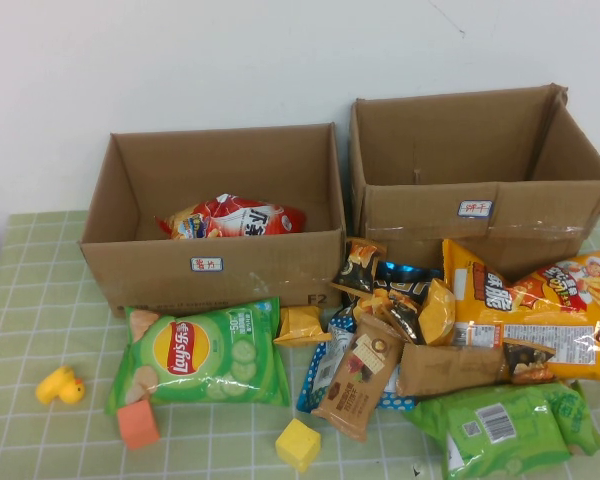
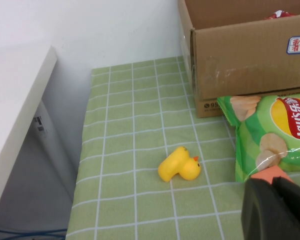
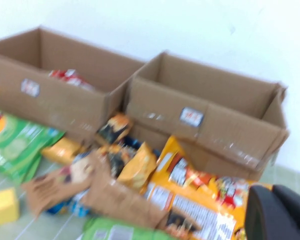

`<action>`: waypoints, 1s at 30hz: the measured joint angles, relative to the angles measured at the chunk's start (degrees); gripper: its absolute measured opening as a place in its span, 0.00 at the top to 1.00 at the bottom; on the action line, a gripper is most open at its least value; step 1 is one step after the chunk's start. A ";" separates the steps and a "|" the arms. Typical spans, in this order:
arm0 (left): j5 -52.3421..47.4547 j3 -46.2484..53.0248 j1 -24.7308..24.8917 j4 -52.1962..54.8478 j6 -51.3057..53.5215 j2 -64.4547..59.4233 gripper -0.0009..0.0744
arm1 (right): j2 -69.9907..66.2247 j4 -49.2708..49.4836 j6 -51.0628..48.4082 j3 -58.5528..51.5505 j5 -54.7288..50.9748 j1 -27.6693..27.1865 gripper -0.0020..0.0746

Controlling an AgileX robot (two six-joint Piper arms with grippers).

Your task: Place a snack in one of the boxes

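Observation:
Two open cardboard boxes stand at the back: the left box [image 1: 140, 270] holds a red and white chip bag [image 1: 235, 217], and the right box [image 1: 420, 210] shows nothing inside. Small golden-yellow foil snack packets lie in the pile before them, one snack [image 1: 302, 325] beside the green Lay's bag [image 1: 205, 355] and another snack [image 1: 438, 312] by the orange bag. Neither gripper shows in the high view. My left gripper [image 2: 274, 181] is shut and empty, well above the table's left, just short of an orange block [image 2: 270, 174]. My right gripper [image 3: 274, 190] is shut and empty, high up, short of the big orange chip bag [image 3: 190, 197].
A yellow toy duck [image 1: 60, 386], the orange block [image 1: 137, 424] and a yellow block [image 1: 298, 443] lie on the green checked cloth at the front left. A brown packet [image 1: 358, 375], dark packets [image 1: 395, 290] and a green bag [image 1: 505, 425] crowd the front right. The table's left edge [image 2: 82, 190] drops off.

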State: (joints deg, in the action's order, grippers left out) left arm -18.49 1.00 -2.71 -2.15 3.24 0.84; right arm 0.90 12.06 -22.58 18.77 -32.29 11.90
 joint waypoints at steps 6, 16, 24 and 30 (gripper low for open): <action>0.00 0.00 0.00 0.00 0.00 0.00 0.99 | 0.00 0.00 0.00 -7.61 12.75 0.00 0.98; 0.00 0.00 0.00 0.00 -0.12 0.00 0.99 | 0.00 -1.67 9.94 -20.06 23.82 -5.75 0.98; 0.00 0.00 0.00 0.00 -0.12 0.00 0.99 | 0.00 -12.63 20.87 -20.34 20.85 -17.35 0.98; 0.00 0.00 0.00 0.00 -0.12 0.00 0.99 | 0.00 -15.28 24.01 -20.34 17.01 -13.09 0.98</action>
State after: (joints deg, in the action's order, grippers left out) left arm -18.49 1.00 -2.71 -2.15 3.12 0.84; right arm 0.90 -3.22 1.44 -1.57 -15.27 -1.19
